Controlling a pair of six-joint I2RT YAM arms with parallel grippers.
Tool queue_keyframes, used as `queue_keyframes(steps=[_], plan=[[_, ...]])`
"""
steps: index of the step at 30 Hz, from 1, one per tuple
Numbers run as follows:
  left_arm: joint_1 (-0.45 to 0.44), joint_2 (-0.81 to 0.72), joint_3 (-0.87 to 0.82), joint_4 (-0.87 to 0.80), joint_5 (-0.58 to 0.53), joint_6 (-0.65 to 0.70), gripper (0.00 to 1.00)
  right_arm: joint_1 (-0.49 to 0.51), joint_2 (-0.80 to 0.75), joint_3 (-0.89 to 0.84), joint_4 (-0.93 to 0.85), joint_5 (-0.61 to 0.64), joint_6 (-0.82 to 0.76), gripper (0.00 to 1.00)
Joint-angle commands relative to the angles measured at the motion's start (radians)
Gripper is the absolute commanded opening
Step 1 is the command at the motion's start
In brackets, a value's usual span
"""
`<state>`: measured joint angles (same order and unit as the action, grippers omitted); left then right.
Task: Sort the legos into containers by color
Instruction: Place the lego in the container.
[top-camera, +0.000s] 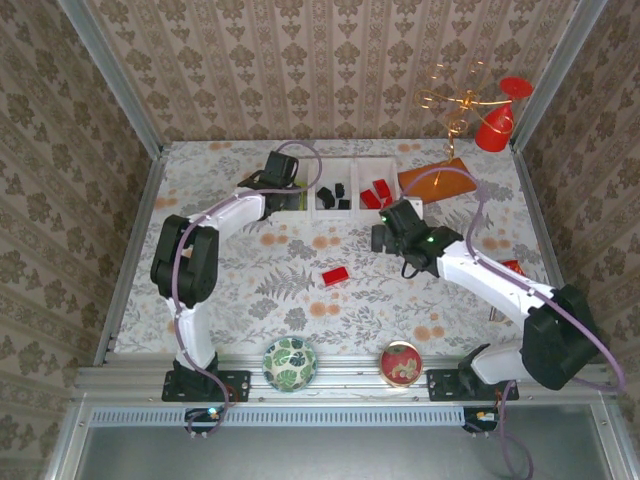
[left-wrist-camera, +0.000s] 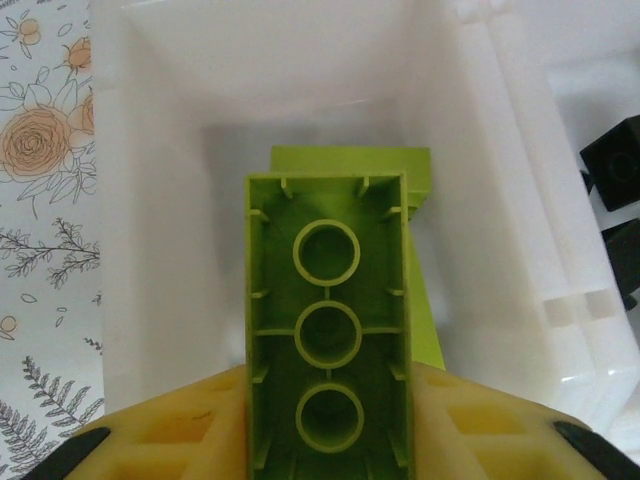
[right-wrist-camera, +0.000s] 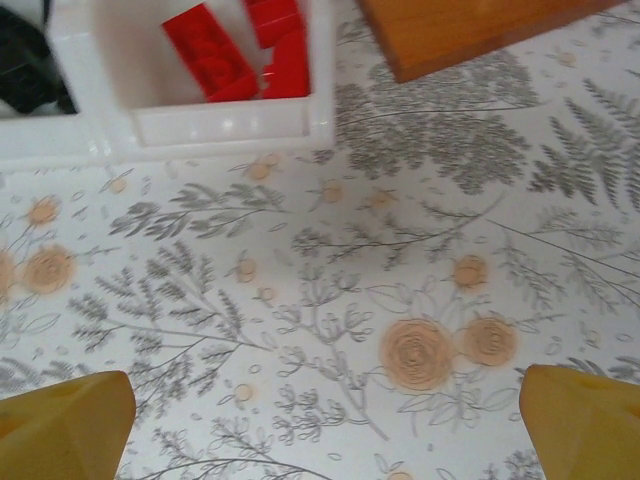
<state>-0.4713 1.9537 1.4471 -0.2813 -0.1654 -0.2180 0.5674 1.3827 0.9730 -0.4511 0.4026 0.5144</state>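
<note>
Three lime bricks sit in the left wrist view: one (left-wrist-camera: 328, 330) is clamped between the yellow pads of the left pincer (left-wrist-camera: 330, 425) over the left compartment of the tray (top-camera: 340, 213), where the other (left-wrist-camera: 350, 160) two lie. The tray stands by the far edge of the worktop (top-camera: 250, 290), with black cubes (top-camera: 333, 195) in its middle compartment and red bricks (top-camera: 377, 193) in its right. One red brick (top-camera: 335, 275) lies near the worktop's middle. The right pincer (right-wrist-camera: 320, 420) hangs spread wide and empty just in front of the tray's right end.
</note>
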Motion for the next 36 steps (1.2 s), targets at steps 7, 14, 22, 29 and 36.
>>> queue_keyframes(steps=[7, 14, 22, 29, 36], plan=[[0.01, 0.009, 0.028, -0.017, -0.031, -0.042, 0.5, 0.092, 0.122, 0.099, -0.012, -0.043, -0.066, 1.0], [0.01, -0.063, -0.005, -0.006, -0.017, -0.054, 0.54, 0.133, 0.175, 0.139, -0.034, -0.124, -0.098, 1.0], [0.004, -0.228, -0.134, 0.046, 0.012, -0.092, 0.69, 0.172, 0.273, 0.191, -0.062, -0.3, -0.145, 1.0], [0.006, -0.388, -0.279, 0.086, -0.022, -0.129, 0.96, 0.18, 0.364, 0.25, -0.066, -0.362, -0.169, 0.99], [0.01, -0.532, -0.424, 0.125, -0.087, -0.174, 1.0, 0.181, 0.463, 0.328, -0.056, -0.422, -0.188, 0.98]])
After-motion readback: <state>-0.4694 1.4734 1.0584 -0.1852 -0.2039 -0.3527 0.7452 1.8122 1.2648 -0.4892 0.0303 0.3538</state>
